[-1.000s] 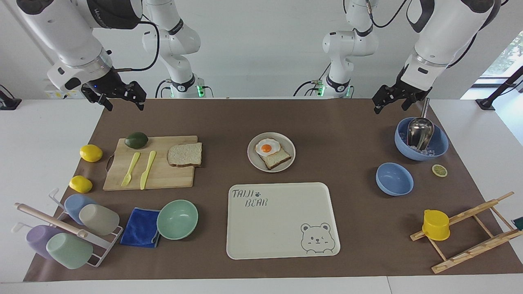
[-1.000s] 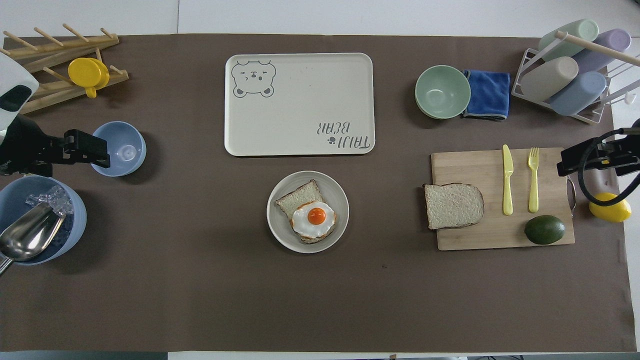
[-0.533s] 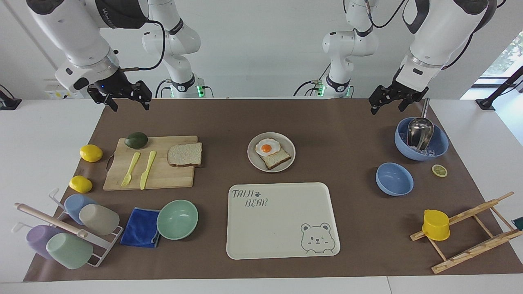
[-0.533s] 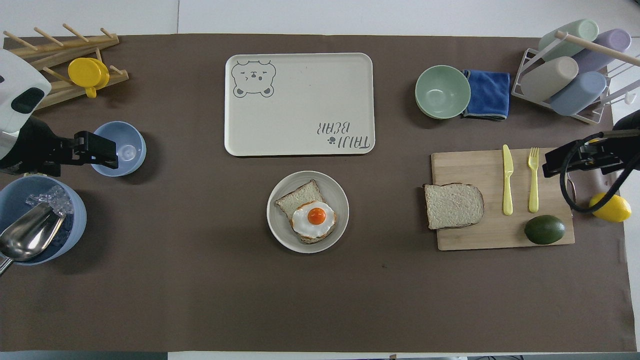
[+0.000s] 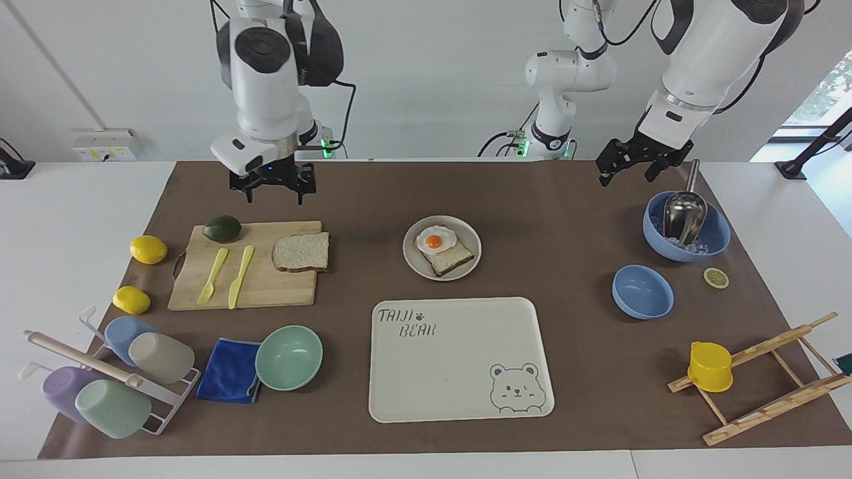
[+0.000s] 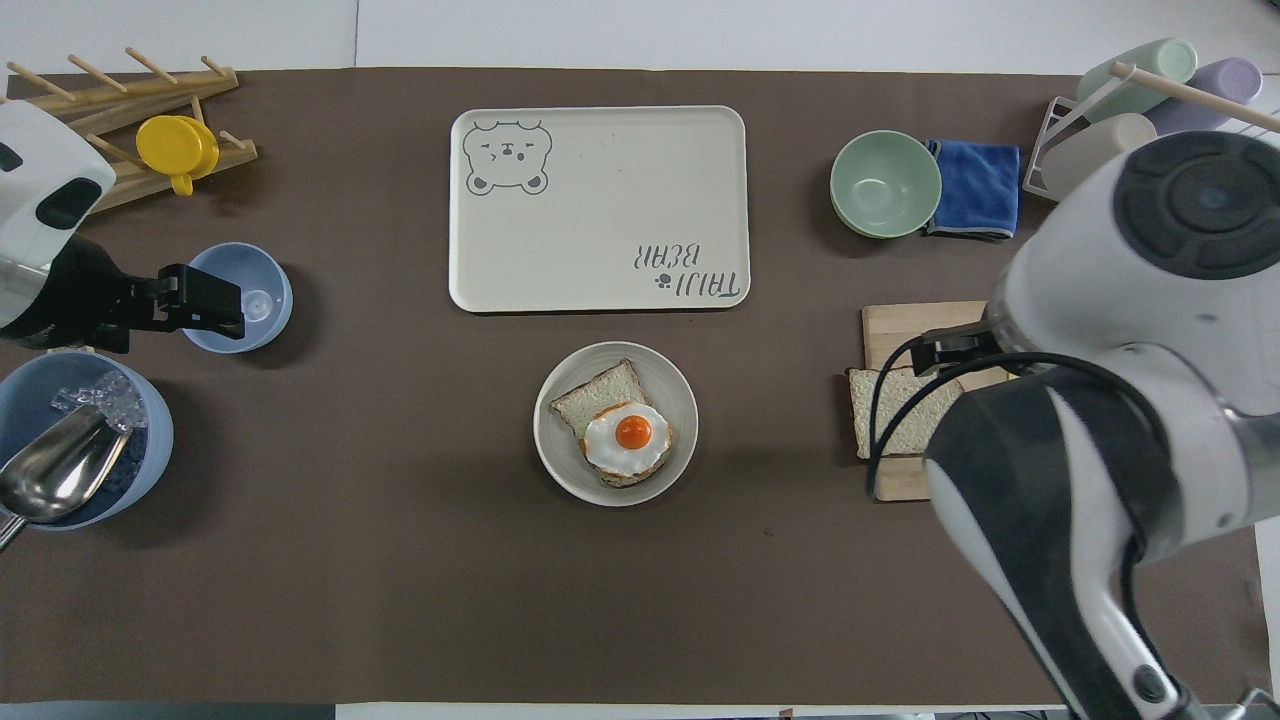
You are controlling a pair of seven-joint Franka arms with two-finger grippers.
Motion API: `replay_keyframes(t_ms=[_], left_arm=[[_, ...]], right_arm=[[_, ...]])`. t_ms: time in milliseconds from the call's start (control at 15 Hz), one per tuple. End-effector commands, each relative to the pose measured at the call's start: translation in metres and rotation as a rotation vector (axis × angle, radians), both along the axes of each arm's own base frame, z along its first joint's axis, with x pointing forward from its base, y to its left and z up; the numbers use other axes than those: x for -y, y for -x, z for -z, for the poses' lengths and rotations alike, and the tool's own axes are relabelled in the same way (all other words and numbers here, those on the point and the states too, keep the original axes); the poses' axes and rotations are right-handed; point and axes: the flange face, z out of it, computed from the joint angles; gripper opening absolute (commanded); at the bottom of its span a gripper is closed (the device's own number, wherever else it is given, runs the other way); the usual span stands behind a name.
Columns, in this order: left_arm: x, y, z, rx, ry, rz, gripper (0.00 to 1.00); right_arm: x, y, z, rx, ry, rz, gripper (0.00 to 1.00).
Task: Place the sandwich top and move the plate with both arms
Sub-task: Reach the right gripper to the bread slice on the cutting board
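The sandwich top [image 5: 301, 251] lies flat on a wooden cutting board [image 5: 266, 286], at the board's edge toward the plate. In the overhead view my right arm covers most of the board, and only part of the sandwich top [image 6: 885, 410] shows. The light-grey plate [image 5: 414, 261] sits mid-table with an egg-topped toast [image 5: 442, 249] on it, and shows fully from above as the plate [image 6: 670, 375]. My right gripper [image 5: 273, 194] hangs open over the board near the sandwich top. My left gripper [image 5: 624, 174] hovers open and empty; from above the left gripper [image 6: 225, 308] is over the small blue bowl's rim.
A cream bear tray [image 5: 459, 359] lies beside the plate, farther from the robots. The board also carries an avocado [image 5: 222, 228], a yellow fork and a knife. A mint bowl [image 5: 289, 356], blue cloth, cup rack, two lemons, scoop bowl [image 5: 719, 239], small blue bowl [image 5: 642, 291] and wooden rack stand around.
My right arm has swung in from the table's end to above the cutting board, with its wrist turned downward. The left gripper has shifted slightly toward the table's middle. Nothing else moved.
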Motion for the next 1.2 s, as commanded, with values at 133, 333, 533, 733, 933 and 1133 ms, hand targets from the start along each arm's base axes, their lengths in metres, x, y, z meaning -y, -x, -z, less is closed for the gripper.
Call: replay_keyframes(t_ms=[133,333,533,733,933,1133], left_arm=[[0.000,0.006,0.003,0.008,0.014,0.003,1.00],[-0.008,0.009,0.006,0.002,0.012,-0.007,1.00],[-0.011,0.010,0.008,0.000,0.012,-0.013,1.00],[-0.012,0.009,0.008,0.000,0.012,-0.018,1.00],[-0.012,0.009,0.008,0.000,0.012,-0.018,1.00],[-0.013,0.009,0.007,0.002,0.012,-0.022,1.00]], right_arm=[[-0.059,0.002,0.096,0.027,0.053,0.052,1.00],[-0.063,0.021,0.139,0.054,0.040,0.103,1.00],[-0.060,0.030,0.176,0.007,0.065,0.089,1.00],[-0.037,0.033,0.191,-0.011,0.065,0.098,1.00],[-0.022,0.029,0.195,-0.007,0.051,0.101,0.98],[-0.006,0.023,0.195,-0.006,0.040,0.109,0.91]])
